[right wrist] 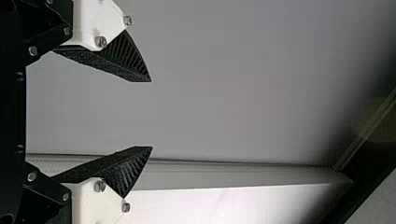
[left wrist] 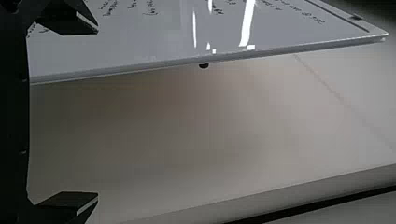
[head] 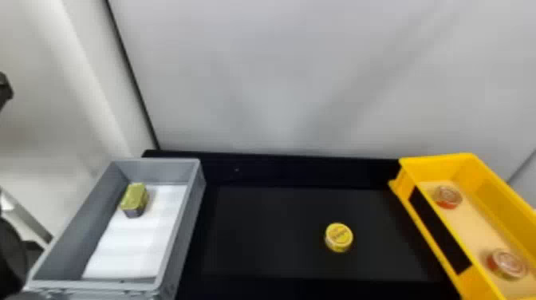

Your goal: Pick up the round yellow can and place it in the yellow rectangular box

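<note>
Can (head: 339, 237) first: it sits alone on the dark table (head: 287, 235), right of the middle and well in from the far edge, flat on its base with the lid facing up. It looks like a small metal tin, so probably light and stiff, hard to crush, a bit slippery around the smooth side. The best hold should be across the round wall, 1 finger on each side, from above, just below the lid's rim; a grip too high could skid off and tip it.

The right end effector (right wrist: 152, 114) is released, its 2 fingers spread with nothing between them, pointed at a plain pale surface. The left end effector (left wrist: 98, 113) is also released and empty, facing a whiteboard (left wrist: 163, 37). The right arm seems the natural choice, with an approach over the table as the next move.

Along the table's right edge stands the yellow box (head: 434, 215), holding 2 red tins, 1 nearer (head: 507, 264), 1 farther (head: 447, 197). By the left edge, the grey box (head: 179, 235) holds a green block (head: 134, 199). Beyond the far edge rises a pale wall (head: 279, 79).
</note>
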